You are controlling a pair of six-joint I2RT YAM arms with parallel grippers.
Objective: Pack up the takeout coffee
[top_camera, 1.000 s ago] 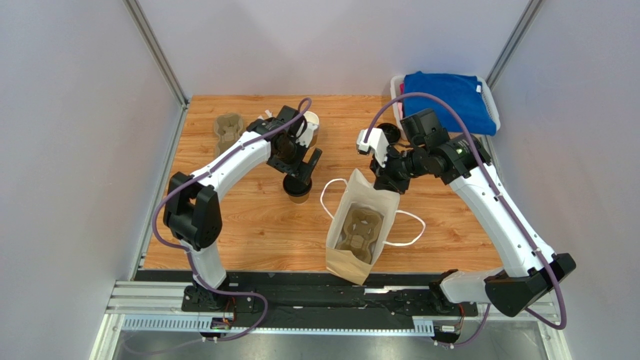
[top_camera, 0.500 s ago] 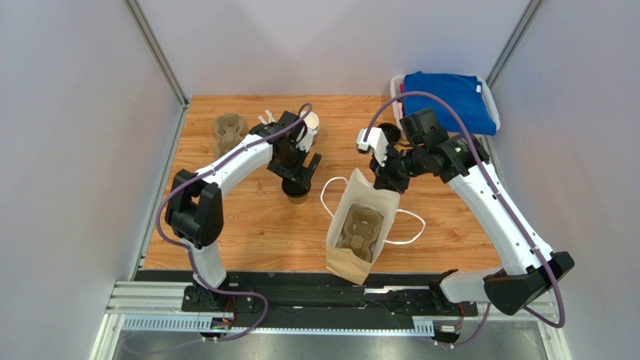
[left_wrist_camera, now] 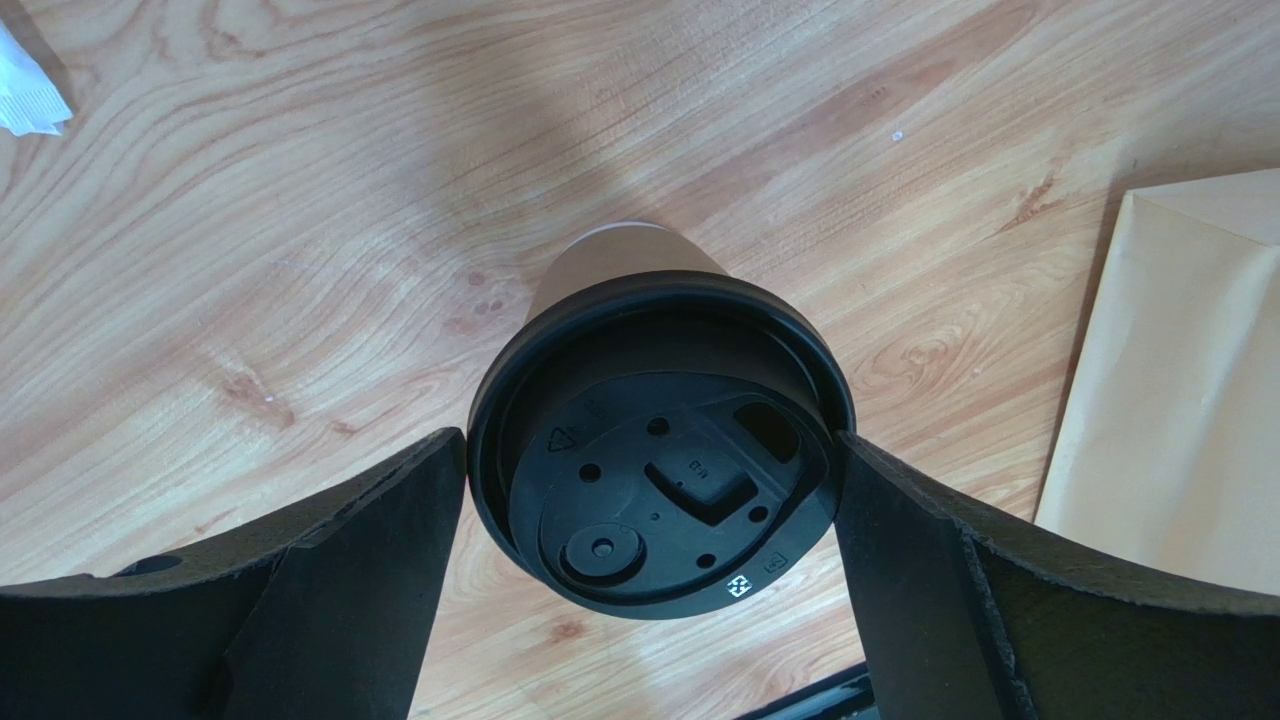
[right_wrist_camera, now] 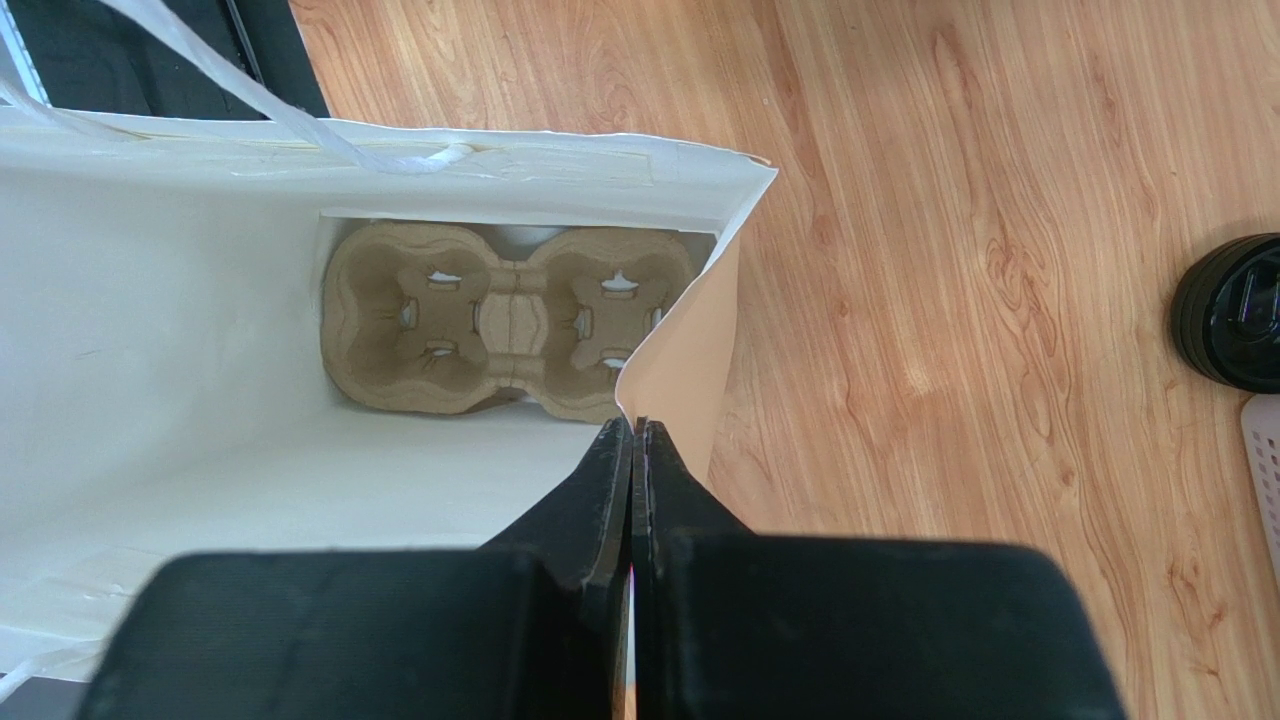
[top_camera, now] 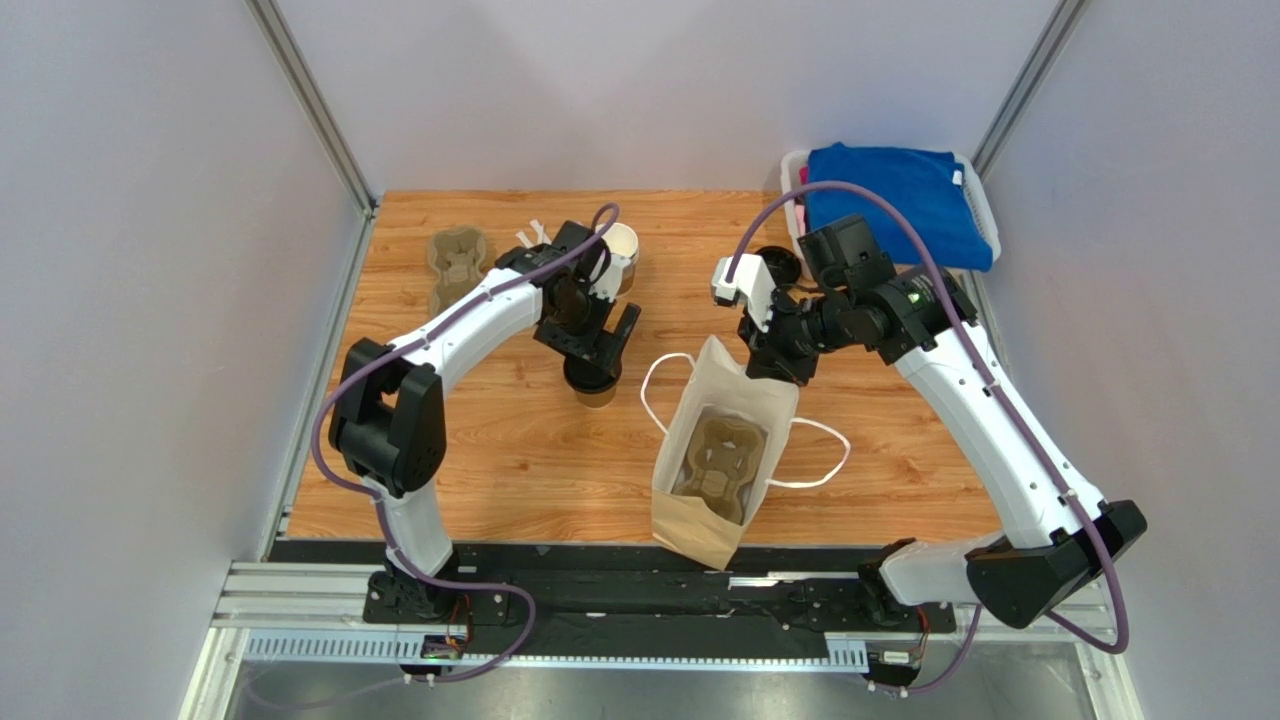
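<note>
On the wood at ten o'clock from the paper bag (right_wrist_camera: 166, 330) we find the takeout coffee (left_wrist_camera: 657, 465), upright, black lid on. Left gripper (top_camera: 597, 354) hangs over it, fingers spread wide either side of the lid; touching or just clear, we cannot tell. Right gripper (right_wrist_camera: 631, 450) is pressed together on the bag's far rim at about one o'clock, pinching the paper and holding the mouth open; a pulp carrier (right_wrist_camera: 504, 323) lies flat at the bottom. We judge the cup light and thin-walled, easily crushed; the lid is slick and may pop off if lifted alone. Best hold: the kraft wall just under the lid, gentle squeeze. Bare wood lies between cup and bag; a stack of cups (top_camera: 619, 248) stands at twelve o'clock from the coffee, near the arm. The bag mouth is narrow with soft walls, white handles (top_camera: 812, 458) splayed at nine and three, so enter from above
</note>
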